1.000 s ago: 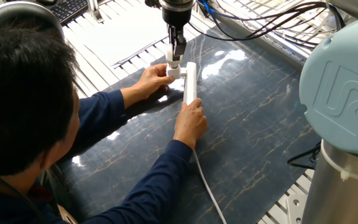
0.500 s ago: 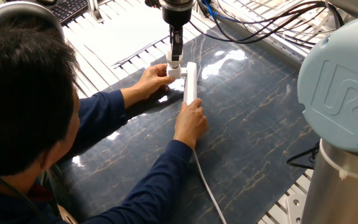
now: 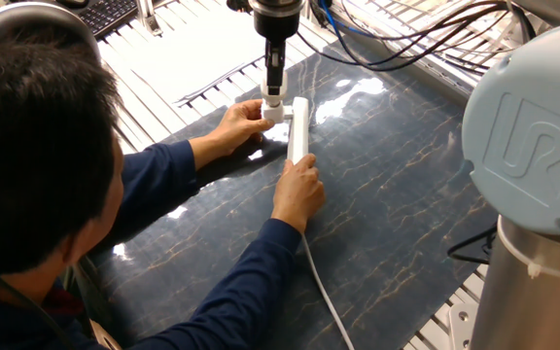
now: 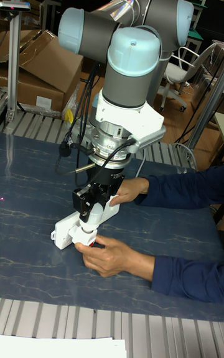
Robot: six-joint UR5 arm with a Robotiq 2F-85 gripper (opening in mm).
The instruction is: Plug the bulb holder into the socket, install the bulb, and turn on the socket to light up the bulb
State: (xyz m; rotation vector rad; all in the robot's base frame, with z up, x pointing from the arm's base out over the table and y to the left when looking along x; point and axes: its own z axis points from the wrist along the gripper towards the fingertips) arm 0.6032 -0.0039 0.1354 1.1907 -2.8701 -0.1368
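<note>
Bulb (image 4: 92,214) going into holder (image 3: 273,113)
Claw (image 4: 91,209) pinching bulb; keep it plumb over the steadied socket (image 3: 297,129), twisting gently.

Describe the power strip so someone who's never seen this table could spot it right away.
Start at the dark marbled mat covering the table, then find the person's two hands near its far edge, under the gripper. The power strip is the long white bar between those hands, trailing a white cord toward the camera; nothing else there is long and white.
</note>
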